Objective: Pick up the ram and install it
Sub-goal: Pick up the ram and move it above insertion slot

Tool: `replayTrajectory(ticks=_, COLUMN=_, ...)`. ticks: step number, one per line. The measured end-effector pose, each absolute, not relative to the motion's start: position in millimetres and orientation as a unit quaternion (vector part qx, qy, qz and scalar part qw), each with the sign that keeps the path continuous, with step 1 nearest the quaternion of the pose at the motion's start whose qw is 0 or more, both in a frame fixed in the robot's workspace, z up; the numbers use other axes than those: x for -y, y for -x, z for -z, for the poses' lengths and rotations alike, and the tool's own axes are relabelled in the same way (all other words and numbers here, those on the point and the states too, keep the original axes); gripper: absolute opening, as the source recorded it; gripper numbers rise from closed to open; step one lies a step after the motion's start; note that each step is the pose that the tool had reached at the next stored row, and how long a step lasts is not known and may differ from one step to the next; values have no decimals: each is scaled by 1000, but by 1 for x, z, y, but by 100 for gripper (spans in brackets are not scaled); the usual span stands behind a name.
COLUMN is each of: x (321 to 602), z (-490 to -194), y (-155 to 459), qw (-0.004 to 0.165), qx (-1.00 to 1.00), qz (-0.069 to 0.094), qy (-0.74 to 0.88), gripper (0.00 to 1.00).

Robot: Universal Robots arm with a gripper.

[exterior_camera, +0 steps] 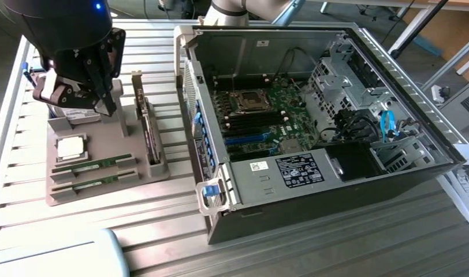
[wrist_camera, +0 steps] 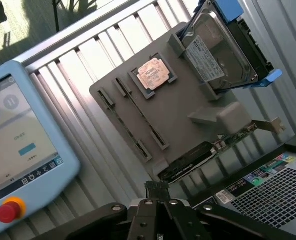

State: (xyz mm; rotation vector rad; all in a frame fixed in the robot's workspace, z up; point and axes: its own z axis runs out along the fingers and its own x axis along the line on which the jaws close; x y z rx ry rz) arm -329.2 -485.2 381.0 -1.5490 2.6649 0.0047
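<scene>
Two ram sticks, long thin green boards, lie side by side in slots of a grey holder tray: one ram stick sits behind the other ram stick. From the wrist view they run as a ram stick and a second ram stick along the tray. My black gripper hangs above the tray's far end, over the hard drive, well apart from the sticks. Its fingertips stand together, shut on nothing.
The tray also holds a square silver processor, a hard drive with blue rails, and an upright expansion card. An open PC case with its motherboard lies at the exterior view's right. A blue teach pendant rests nearby.
</scene>
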Motion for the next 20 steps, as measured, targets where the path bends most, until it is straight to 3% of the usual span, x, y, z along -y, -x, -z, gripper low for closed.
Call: replayTrajectory(ticks=20, x=483, z=-375, y=331, qw=29, qx=-782, qz=-6, qy=622, gripper=11)
